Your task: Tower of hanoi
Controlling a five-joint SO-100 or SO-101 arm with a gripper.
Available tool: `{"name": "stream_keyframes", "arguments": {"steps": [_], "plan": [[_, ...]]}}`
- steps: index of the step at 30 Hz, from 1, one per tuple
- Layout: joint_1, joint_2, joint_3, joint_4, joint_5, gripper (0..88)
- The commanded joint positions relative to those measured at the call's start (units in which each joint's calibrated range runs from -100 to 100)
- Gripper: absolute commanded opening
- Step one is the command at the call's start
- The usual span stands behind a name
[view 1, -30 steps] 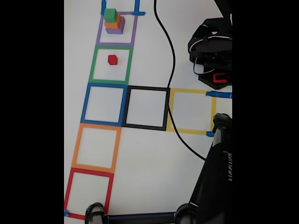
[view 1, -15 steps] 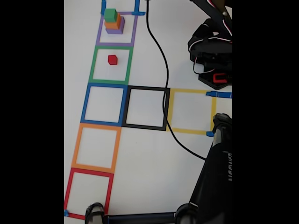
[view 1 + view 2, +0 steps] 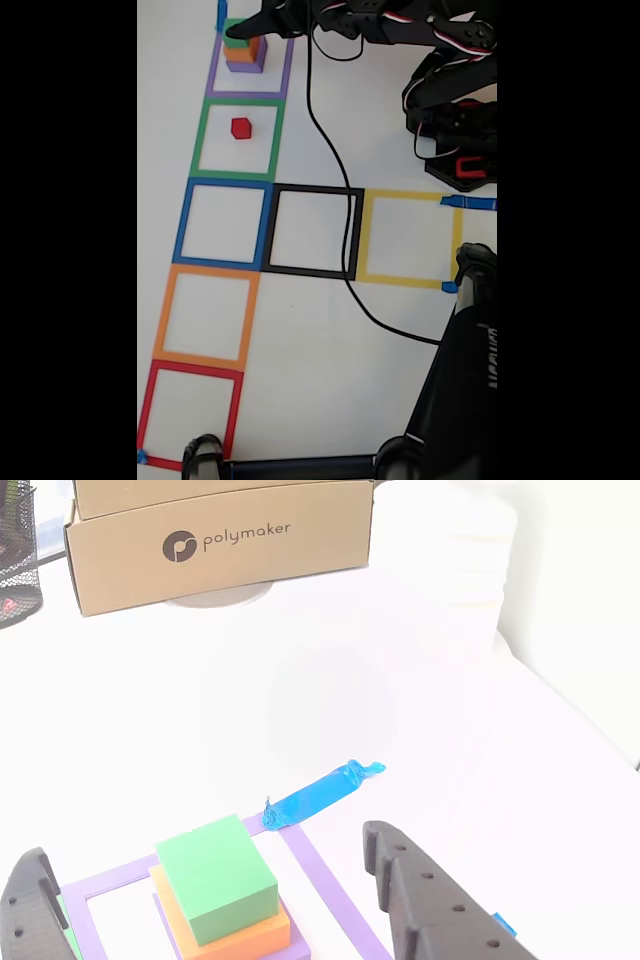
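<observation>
Hovering wide open, the hand is straddling the green cube atop orange and purple near the counter's far edge, probably since red is already moved off.

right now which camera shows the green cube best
The other view: the green cube appears large and close, top and sides visible, stacked on the orange cube, between the open gripper fingers. In the fixed view the green cube is small and partly covered by the arm.
</observation>
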Motion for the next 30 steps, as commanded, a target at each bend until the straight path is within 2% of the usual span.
{"name": "stream_keyframes", "arguments": {"steps": [1,14,25,30], "plan": [[-1.3,6.5,-0.2,-10.0,0.0,37.5],[-1.4,28.0,-2.2,-30.2,0.0,37.2],[-5.1,37.4,-8.9,-34.0,0.0,36.2],[-5.3,38.5,-9.3,-34.3,0.0,33.0]]}}
